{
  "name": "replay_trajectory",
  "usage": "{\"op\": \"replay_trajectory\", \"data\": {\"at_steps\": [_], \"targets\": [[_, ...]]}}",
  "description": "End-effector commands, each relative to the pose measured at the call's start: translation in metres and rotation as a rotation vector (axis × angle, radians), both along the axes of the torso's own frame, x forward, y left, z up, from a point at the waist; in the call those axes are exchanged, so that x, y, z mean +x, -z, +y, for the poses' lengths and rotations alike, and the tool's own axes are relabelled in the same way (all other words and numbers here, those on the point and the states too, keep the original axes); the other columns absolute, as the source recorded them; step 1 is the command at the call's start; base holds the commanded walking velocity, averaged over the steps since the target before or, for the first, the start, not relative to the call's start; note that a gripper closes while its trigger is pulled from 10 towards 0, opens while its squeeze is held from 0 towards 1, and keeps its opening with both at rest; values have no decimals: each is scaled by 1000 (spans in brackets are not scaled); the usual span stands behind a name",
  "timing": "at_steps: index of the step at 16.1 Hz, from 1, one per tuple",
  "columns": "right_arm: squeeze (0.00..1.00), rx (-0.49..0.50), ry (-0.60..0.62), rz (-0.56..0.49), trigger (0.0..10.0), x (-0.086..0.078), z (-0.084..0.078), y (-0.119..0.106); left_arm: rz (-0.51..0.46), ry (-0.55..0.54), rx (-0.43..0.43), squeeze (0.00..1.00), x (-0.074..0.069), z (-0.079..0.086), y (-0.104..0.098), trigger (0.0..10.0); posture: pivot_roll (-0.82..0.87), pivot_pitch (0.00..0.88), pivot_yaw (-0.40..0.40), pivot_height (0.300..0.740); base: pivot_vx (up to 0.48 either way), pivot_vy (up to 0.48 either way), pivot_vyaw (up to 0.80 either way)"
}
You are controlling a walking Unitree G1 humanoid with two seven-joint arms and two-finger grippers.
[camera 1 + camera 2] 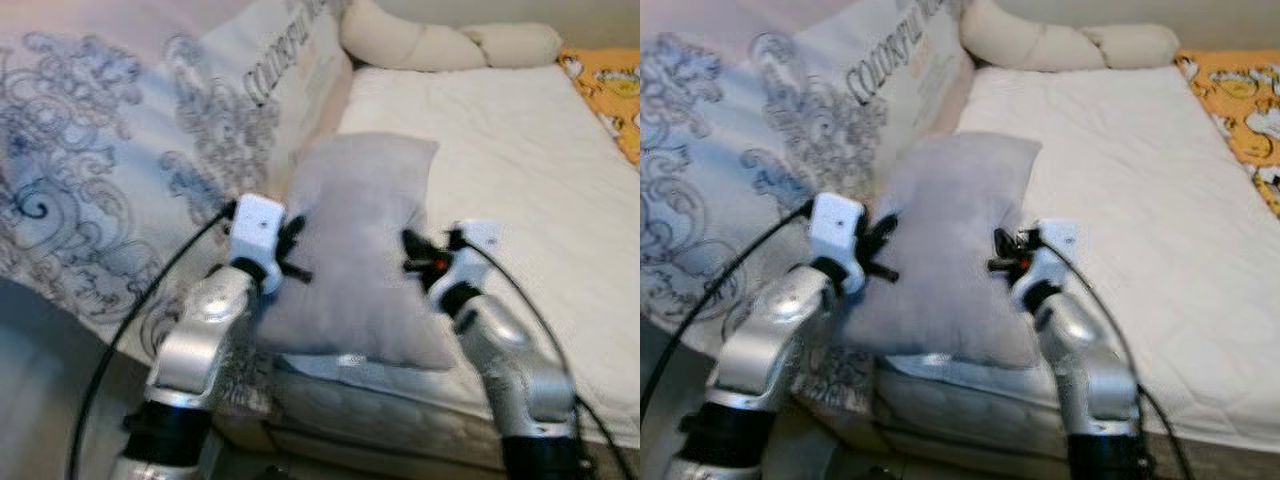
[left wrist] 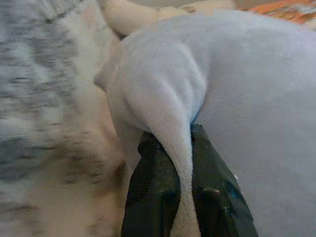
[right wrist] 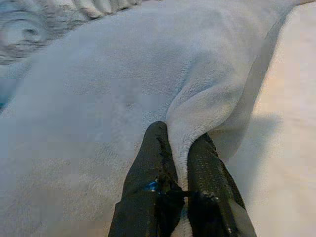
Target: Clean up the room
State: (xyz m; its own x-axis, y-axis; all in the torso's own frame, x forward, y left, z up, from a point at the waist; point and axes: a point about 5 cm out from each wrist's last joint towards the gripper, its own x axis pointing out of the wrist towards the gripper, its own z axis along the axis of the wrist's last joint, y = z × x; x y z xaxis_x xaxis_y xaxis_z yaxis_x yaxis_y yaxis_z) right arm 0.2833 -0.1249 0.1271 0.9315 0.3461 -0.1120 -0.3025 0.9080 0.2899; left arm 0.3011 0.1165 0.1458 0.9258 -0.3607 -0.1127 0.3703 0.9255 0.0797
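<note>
The soft grey fleece pillow (image 1: 360,250) hangs between my two claws over the near edge of the bed, its far end towards the mattress and its near edge sagging past the side. My left claw (image 1: 292,250) pinches a fold of fleece on the pillow's left side, the fabric squeezed between both black fingers (image 2: 153,197). My right claw (image 1: 415,255) has a similar ridge clamped on the right side (the wrist view shows the fleece bunched up tight between the fingers).

I judge the step to be carrying the pillow up the bed. Both grips hold only thin folds, so I should keep the claws level and move them together, without pulling them apart. The white quilted mattress (image 1: 520,170) ahead offers room, and the cream bolster (image 1: 440,40) at its head marks a fair resting place. The blue-patterned duvet (image 1: 110,160) is bunched to the left; I would steer clear of it.
</note>
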Motion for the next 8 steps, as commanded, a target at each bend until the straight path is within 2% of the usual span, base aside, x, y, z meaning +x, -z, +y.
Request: {"op": "replay_trajectory", "data": {"at_steps": [1, 7, 8], "targets": [[0, 1, -5, -38, 10000, 1, 0, -7, -47, 7, -4, 0, 2, -3, -11, 10000, -20, 0, 88, 740, 277, 0, 0], [0, 15, 12, -33, 10000, -2, -3, -6, -45, 39, 0, 0, 3, -7, -11, 10000, -37, 0, 109, 740, 276, 0, 0], [0, 22, 16, -28, 10000, -2, -3, -6, -46, 41, -1, 0, 3, -7, -11, 10000, -39, 0, 112, 740, 281, 0, -744]]}}
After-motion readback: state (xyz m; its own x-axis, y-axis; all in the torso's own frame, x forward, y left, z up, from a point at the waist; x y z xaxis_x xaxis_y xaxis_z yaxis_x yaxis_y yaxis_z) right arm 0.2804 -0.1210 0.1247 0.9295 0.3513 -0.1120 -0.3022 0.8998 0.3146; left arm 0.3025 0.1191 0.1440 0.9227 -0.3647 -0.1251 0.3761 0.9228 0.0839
